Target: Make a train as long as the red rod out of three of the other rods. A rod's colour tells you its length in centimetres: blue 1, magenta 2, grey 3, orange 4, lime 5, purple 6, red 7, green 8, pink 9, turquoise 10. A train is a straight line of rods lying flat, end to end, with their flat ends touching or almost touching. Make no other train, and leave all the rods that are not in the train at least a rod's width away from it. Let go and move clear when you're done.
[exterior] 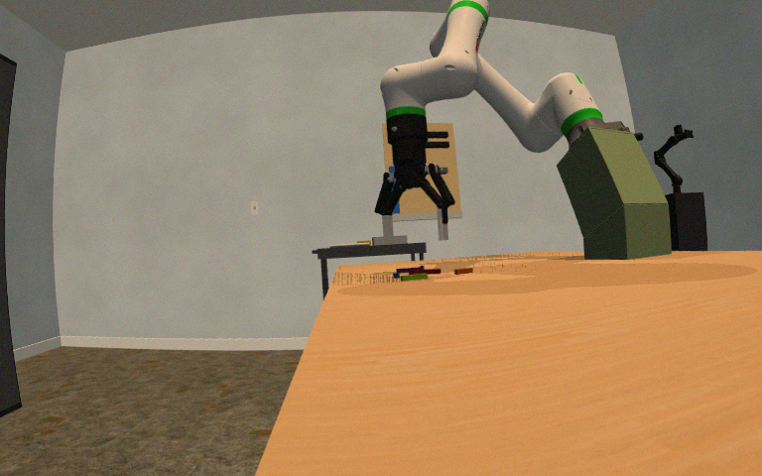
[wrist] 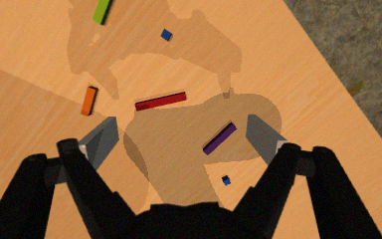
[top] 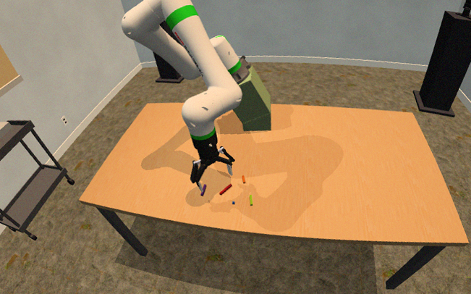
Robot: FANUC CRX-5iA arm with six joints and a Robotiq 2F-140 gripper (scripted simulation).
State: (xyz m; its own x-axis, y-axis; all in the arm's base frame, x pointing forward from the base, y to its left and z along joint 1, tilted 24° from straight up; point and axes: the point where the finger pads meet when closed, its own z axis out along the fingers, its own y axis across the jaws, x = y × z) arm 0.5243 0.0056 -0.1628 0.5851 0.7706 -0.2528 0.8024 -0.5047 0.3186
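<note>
My gripper (top: 215,182) (exterior: 416,235) (wrist: 183,126) is open and empty above the table. A red rod (top: 226,189) (exterior: 425,271) (wrist: 160,101) lies between the fingers' lines of sight in the wrist view. A purple rod (top: 203,189) (wrist: 219,138) lies slanted, nearer the right finger there. An orange rod (top: 243,179) (exterior: 463,271) (wrist: 90,101) lies beyond the left finger. A lime rod (top: 251,200) (exterior: 414,277) (wrist: 102,11) is cut by the wrist view's top edge. One blue rod (top: 233,202) (wrist: 166,35) lies near it; another blue rod (wrist: 226,180) lies below the purple one, hidden in the top view. No rods touch.
The wooden table (top: 371,171) (exterior: 505,364) has its front edge beyond the lime and blue rods. The arm's green pedestal (top: 254,102) (exterior: 623,196) stands at the back of the table. A dark cart (top: 35,192) stands on the floor at the left.
</note>
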